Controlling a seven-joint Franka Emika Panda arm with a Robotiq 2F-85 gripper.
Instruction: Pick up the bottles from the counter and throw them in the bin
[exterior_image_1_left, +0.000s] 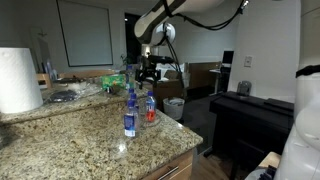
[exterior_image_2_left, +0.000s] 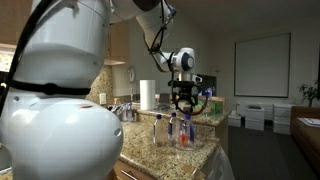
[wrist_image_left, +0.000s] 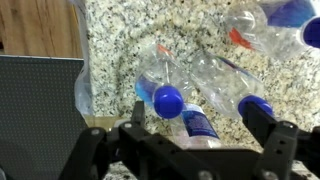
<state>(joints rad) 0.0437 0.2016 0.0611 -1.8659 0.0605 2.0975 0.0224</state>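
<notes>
claw (exterior_image_1_left: 149, 76) spread above bottles (exterior_image_1_left: 130, 113)

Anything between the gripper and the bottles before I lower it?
Nothing visible does. The open gripper hangs above the bottles on the counter, with only free space down to their blue caps.

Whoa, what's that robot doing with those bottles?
The robot arm is holding its gripper open right above the bottles on the counter. It has not grabbed any yet. The blue-labelled bottle and the reddish-labelled bottle are both standing up, close together. The bin sits on the floor past the counter, and you cannot see what is inside it.
</notes>
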